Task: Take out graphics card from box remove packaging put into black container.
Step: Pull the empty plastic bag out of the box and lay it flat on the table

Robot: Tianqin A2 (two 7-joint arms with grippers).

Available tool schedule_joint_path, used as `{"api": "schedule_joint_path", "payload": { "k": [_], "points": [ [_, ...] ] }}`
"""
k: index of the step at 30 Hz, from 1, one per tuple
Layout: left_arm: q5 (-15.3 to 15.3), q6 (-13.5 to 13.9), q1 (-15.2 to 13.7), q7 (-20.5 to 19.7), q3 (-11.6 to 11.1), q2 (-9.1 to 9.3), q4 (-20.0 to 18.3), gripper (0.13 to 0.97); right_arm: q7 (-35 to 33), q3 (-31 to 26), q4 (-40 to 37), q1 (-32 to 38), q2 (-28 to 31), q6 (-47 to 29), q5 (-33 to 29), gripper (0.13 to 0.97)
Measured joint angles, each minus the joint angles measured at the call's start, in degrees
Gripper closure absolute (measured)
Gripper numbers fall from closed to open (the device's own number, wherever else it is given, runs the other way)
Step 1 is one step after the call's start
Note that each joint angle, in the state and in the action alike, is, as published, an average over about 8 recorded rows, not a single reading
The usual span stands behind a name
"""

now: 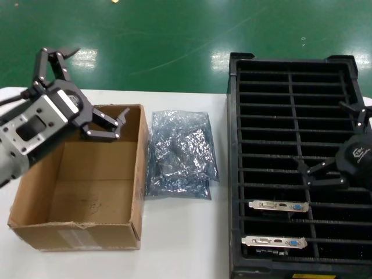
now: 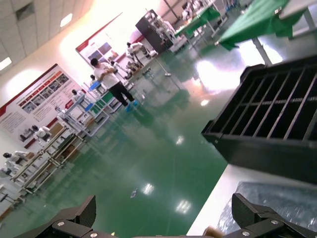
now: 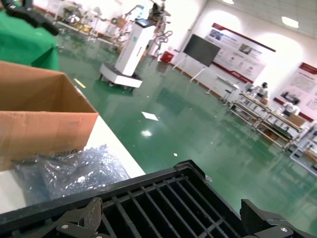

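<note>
L gripper [image 1: 103,123] over far corner of box [image 1: 81,224], fingers wide, holds nothing | R gripper [image 1: 343,145] above black container [image 1: 290,65], fingers wide, empty | 2 graphics cards [image 1: 278,206] sit in near slots; box looks empty; packaging [image 1: 177,154] lies between box & container | step, I judge: verify no card remains; if one does, go down straight, grip by edge, avoid flaps

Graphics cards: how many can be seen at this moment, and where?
2, both slotted in the black container: one graphics card in a near slot, another in the slot nearer still. The box looks empty.
</note>
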Motion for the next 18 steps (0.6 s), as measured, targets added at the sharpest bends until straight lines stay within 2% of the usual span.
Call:
{"api": "schedule_joint_path", "payload": {
  "k": [18],
  "points": [
    [-13.37,-11.01,6.94,6.77,0.54,4.8,3.73,0.132,-0.63,1.25,0.28,-6.0,-5.49,9.25,3.92,0.129]
  ]
}}
